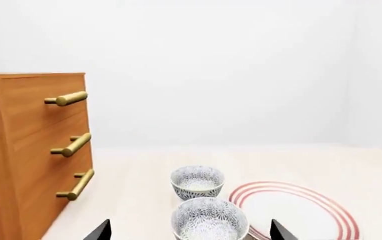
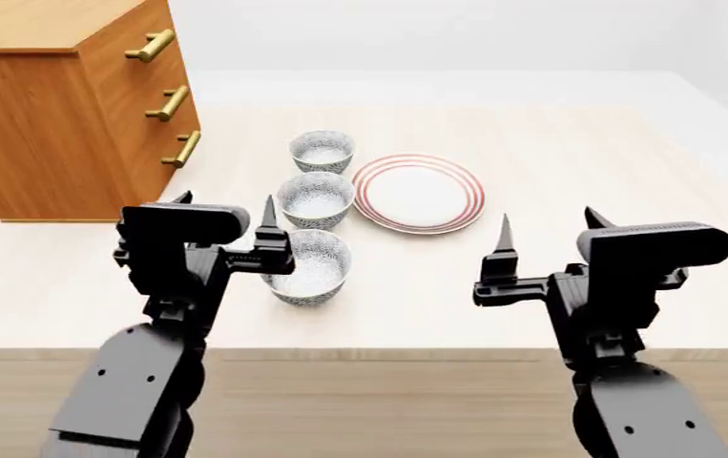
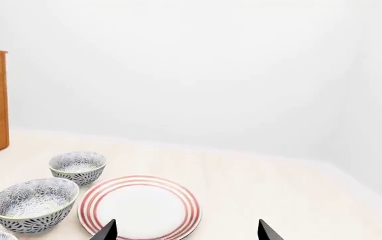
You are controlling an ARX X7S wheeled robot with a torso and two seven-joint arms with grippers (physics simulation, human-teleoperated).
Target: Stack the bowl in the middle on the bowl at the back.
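Observation:
Three grey-and-white patterned bowls stand in a line running away from me. The bowl in the middle (image 2: 317, 199) (image 1: 210, 220) (image 3: 34, 204) sits empty between the back bowl (image 2: 322, 151) (image 1: 198, 181) (image 3: 77, 167) and the front bowl (image 2: 306, 267). My left gripper (image 2: 226, 205) (image 1: 191, 232) hangs open above the table beside the front bowl, holding nothing; in its wrist view the middle bowl lies ahead between the fingertips. My right gripper (image 2: 549, 221) (image 3: 187, 232) is open and empty, off to the right near the table's front.
A white plate with red rings (image 2: 419, 193) (image 1: 298, 210) (image 3: 139, 207) lies just right of the middle and back bowls. A wooden dresser with brass handles (image 2: 65, 105) (image 1: 30, 150) stands at the back left. The pale wooden table (image 2: 592, 153) ends at a front edge below the grippers.

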